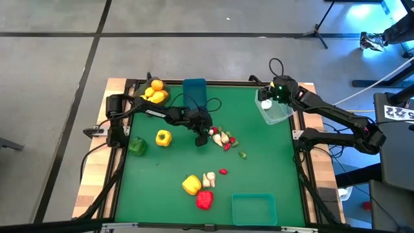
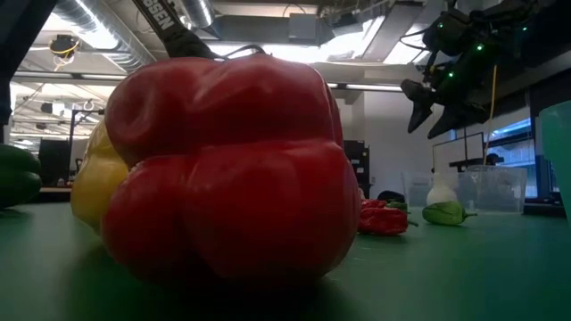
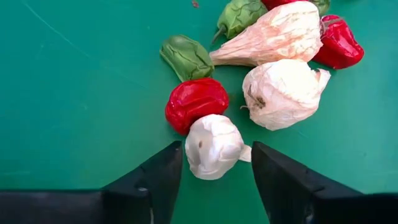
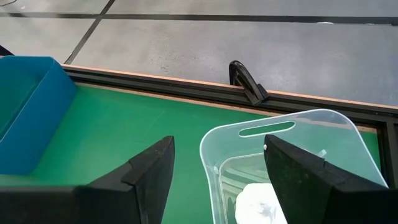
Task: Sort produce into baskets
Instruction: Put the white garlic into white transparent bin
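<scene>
Now L gripper open astride white garlic piece; R gripper open over clear bin.

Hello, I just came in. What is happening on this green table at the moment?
Two robot arms are sorting toy produce into small bins. The left gripper is down at a cluster of pieces in the middle of the table, its fingers either side of a small white garlic-like piece beside a small red piece. The right gripper hovers open above the clear plastic bin, which already holds a white piece. Peppers still lie loose on the table.
</scene>
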Robot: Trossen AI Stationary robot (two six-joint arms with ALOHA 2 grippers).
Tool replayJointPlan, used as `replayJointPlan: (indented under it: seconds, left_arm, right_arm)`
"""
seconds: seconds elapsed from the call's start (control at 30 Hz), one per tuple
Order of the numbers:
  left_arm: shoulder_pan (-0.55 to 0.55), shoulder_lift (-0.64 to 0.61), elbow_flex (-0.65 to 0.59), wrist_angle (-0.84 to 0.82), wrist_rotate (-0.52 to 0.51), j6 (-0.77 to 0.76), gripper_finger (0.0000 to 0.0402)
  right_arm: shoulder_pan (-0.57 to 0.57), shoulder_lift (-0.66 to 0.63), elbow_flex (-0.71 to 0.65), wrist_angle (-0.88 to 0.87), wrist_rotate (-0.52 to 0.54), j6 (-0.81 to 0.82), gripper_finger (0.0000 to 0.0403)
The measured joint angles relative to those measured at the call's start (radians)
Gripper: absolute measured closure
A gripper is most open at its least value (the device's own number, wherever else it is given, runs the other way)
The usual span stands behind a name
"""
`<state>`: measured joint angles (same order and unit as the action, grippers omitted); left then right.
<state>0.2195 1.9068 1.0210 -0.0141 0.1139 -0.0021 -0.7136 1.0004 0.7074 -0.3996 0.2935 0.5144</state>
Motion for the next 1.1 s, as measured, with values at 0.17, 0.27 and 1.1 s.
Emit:
replayJointPlan:
  seconds: [0.17, 0.27, 1.1]
  left_arm:
    - [0.000, 0.000, 0.000, -0.004, 0.000, -0.004, 0.0241]
    - [0.000, 0.000, 0.000, -0.004, 0.000, -0.015, 0.0255]
    - [0.020, -0.125, 0.011, -0.030, -0.004, -0.113, 0.0308]
  right_arm:
    - [0.000, 0.000, 0.000, 0.000, 0.000, 0.000, 0.0162]
    - [0.000, 0.000, 0.000, 0.001, 0.000, 0.000, 0.0162]
    - [0.000, 0.000, 0.000, 0.292, -0.469, -0.182, 0.0162]
